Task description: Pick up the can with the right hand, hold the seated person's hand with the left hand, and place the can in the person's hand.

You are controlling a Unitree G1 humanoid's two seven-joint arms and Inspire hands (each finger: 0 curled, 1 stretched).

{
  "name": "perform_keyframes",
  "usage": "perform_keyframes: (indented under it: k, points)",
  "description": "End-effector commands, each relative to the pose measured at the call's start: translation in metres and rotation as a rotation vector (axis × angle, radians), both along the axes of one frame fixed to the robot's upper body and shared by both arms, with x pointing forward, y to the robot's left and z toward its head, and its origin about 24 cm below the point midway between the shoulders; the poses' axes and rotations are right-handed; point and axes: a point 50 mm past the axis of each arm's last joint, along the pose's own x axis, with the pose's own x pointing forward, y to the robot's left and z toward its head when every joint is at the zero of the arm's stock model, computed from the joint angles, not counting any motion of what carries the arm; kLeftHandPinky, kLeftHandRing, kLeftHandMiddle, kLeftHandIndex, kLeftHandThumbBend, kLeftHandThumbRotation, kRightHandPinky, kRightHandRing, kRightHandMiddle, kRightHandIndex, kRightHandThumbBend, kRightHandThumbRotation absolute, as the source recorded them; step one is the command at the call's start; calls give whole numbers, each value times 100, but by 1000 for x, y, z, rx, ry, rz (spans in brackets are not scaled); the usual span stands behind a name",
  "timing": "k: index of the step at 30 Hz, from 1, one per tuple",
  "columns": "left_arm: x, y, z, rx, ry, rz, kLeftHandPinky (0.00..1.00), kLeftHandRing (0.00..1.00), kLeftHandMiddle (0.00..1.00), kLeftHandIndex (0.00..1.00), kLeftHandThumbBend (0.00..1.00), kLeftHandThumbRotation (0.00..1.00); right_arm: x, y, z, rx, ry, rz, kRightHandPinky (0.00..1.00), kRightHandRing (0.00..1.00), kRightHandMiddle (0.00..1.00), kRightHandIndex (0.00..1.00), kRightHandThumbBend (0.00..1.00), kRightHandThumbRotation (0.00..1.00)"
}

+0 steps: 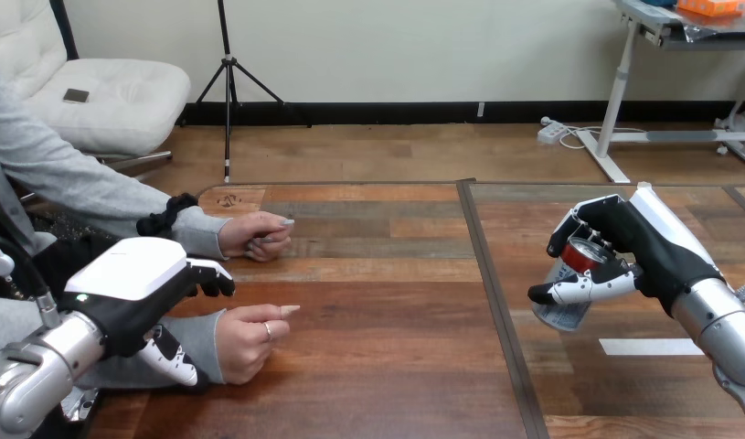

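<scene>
The can (569,306) hangs at the right side of the worktop (377,384), tilted, its red top leaning towards the palm and its silver base pointing down and to the left. It looks to be clear of the wood. The right hand (644,240) grasps it, fingers curled over the upper end and the thumb (579,290) laid across the side wall.

A thin metal can like this is probably light and stiff enough for a moderate squeeze, but its smooth wall is slippery and would dent under a hard one. The side wall, near the middle, is the sound place to hold it. The present grip sits high and the can is tipped, so it may swivel during the carry.

A strip of white tape (650,347) lies on the worktop just below the can.

Well apart, at the left, the person's nearer hand (254,338) rests loosely curled on the worktop, and the person's farther hand (254,236) lies beyond it. The left hand (131,274) is over the grey sleeve at the nearer wrist. It has not closed round that wrist. The nearer hand is not yet turned palm up to receive anything.
</scene>
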Motion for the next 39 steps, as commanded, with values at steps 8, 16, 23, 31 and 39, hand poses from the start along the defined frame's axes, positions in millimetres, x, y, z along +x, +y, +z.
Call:
perform_keyframes:
  k: [8,16,23,31,39]
  points:
    - [22,0,16,144,-72,-17,67,73,74,73,100,9,16,3,37,36,-145,32,32,36,40,42,84,0]
    - [25,1,12,187,-75,-16,68,72,74,72,100,10,16,3,37,45,-146,35,32,36,40,42,85,0]
    - [28,3,8,204,-59,-4,68,73,74,73,100,14,15,3,38,48,-147,36,32,36,40,41,85,0]
    - [29,5,5,221,-29,18,69,74,76,74,100,15,14,4,38,50,-158,41,32,36,40,41,85,0]
    - [31,6,3,225,6,44,68,74,75,73,100,13,15,3,38,53,-153,36,33,36,41,41,85,0]
